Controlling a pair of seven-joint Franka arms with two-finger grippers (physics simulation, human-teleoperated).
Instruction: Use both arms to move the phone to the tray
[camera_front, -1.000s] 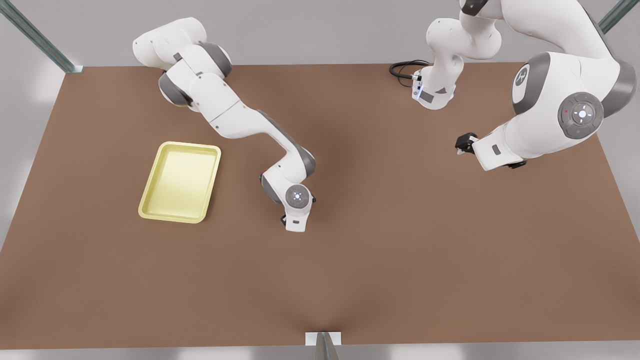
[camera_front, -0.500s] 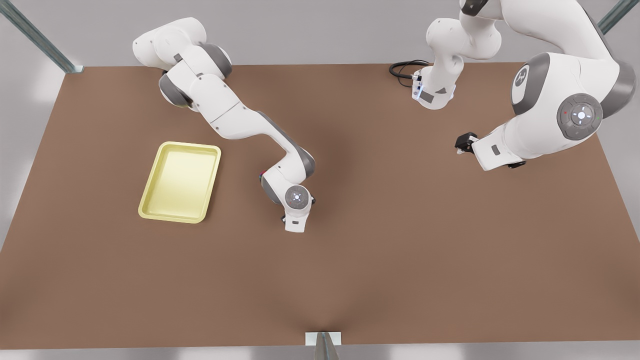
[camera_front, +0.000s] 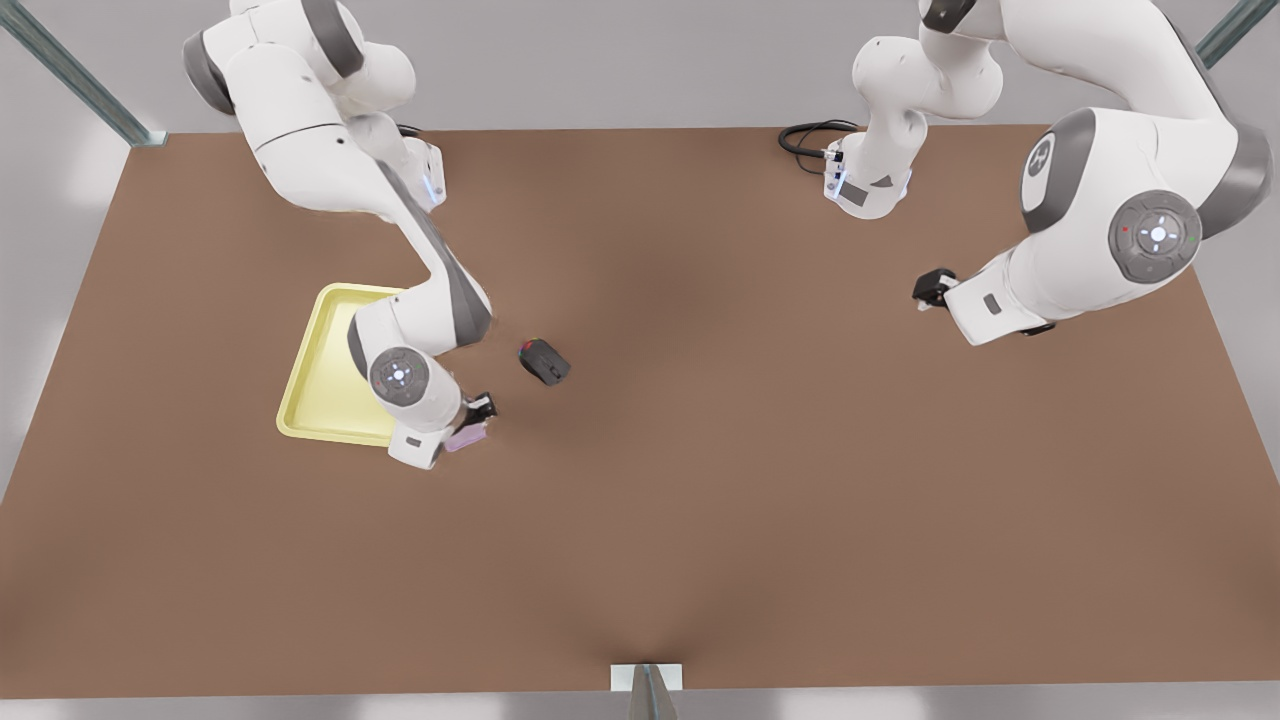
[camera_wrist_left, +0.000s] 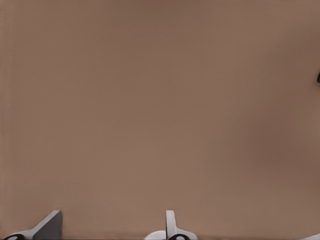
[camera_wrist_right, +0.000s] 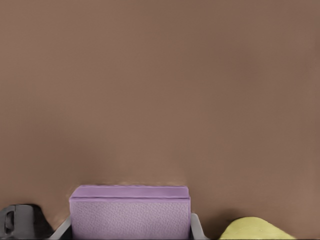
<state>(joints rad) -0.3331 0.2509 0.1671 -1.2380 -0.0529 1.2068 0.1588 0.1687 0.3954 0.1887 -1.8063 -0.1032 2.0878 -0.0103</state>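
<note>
1. Beside the tray's near corner, the phone sits clamped in the right gripper, above the table.
2. Risk: released early, it lands outside the rim.
3. Swinging wide could hit the mouse.
4. The left gripper waits, fingers spread, empty.

One phone, one tray, one mouse, two arms, one table

phone: small lilac flat slab, rounded corners, held off the brown table just beside the tray's corner nearest the front view's right; plain face seen in the right wrist view.
tray: shallow pale yellow rectangle, raised rim, flat on the table.
</note>
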